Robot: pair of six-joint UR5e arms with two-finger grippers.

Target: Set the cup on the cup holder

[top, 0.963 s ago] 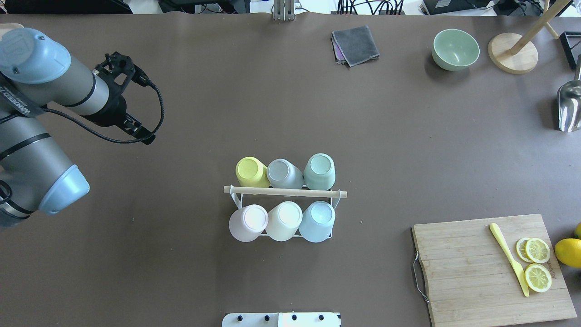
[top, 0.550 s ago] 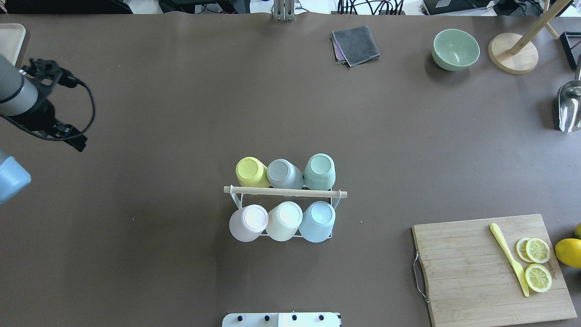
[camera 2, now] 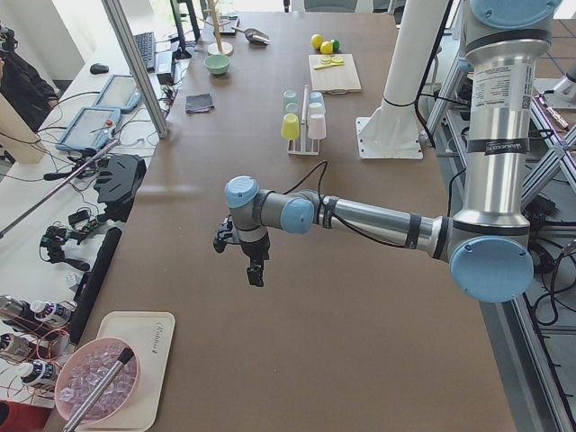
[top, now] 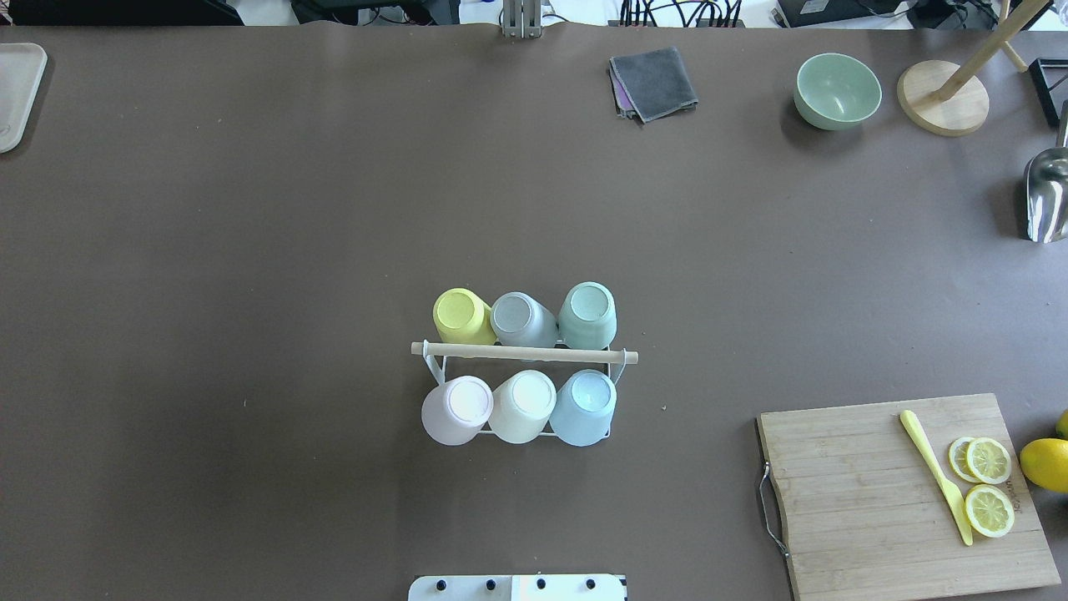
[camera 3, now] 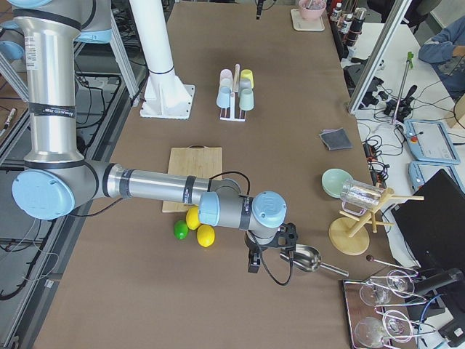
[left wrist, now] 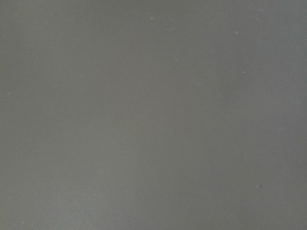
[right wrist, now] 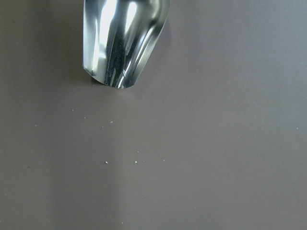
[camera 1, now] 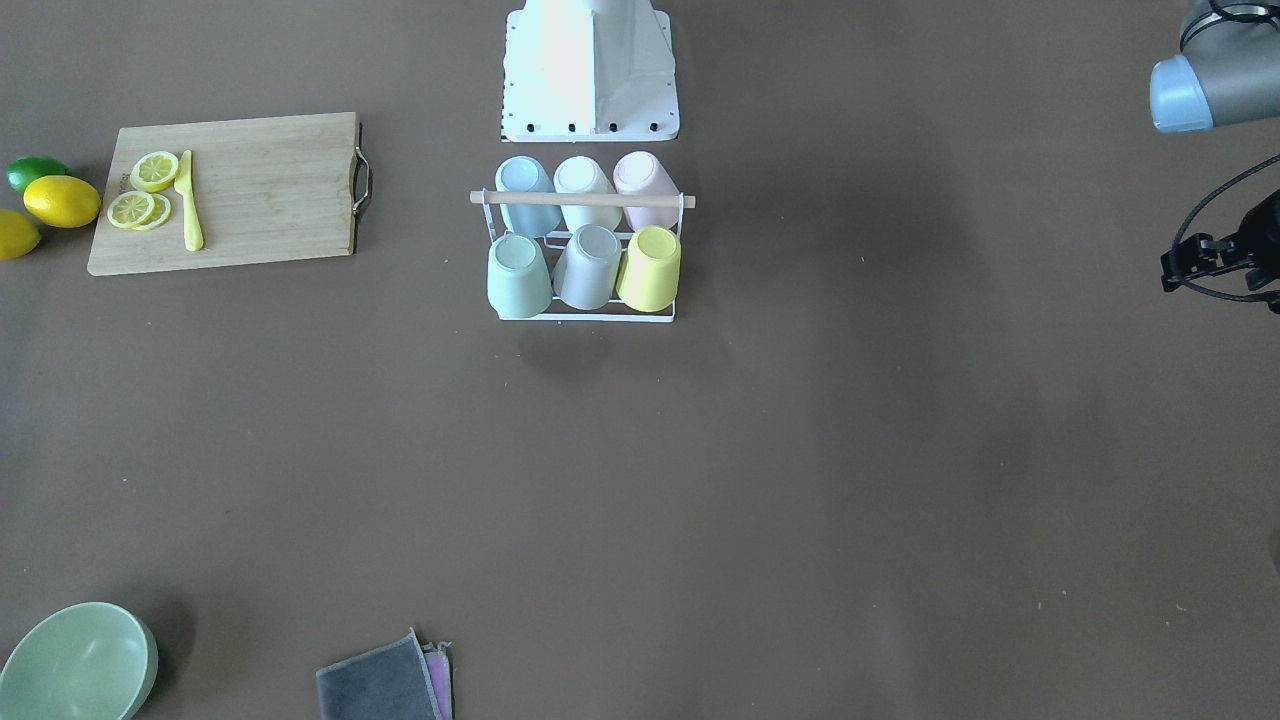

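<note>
Reference: clock directions as read from the overhead view, 12 o'clock away from the robot.
Cup holder: the cup holder (top: 526,353) stands on the table (top: 250,250), a little toward 6 o'clock from the middle.
Far row: on the 12 o'clock side of the wooden rod I see the yellow cup (top: 461,315), grey cup (top: 519,319) and green cup (top: 587,314), all mouth-down.
Near row: on the 6 o'clock side sit the pink cup (top: 455,409), cream cup (top: 523,406) and blue cup (top: 584,406), also mouth-down.
Loose cups: I find none lying on the table in any view.
Left arm: the left arm (camera 2: 360,216) hangs over bare table well out at 9 o'clock from the holder; its wrist camera shows nothing but table.
Left jaws: they point down with nothing visible between them, but I cannot tell whether they are open or closed.
Right arm: the right arm (camera 3: 160,187) reaches far out at 3 o'clock, beside the metal scoop (right wrist: 122,38).
Right jaws: seen only from the side camera; I cannot tell their state.
Step in hand: by my reading, placement is finished, since all six places carry a cup.
Next move: I judge no further pick is needed; both arms only have to keep away from the holder so no cup is knocked off.
Other: the cutting board (top: 868,501) lies at 4 o'clock.
</note>
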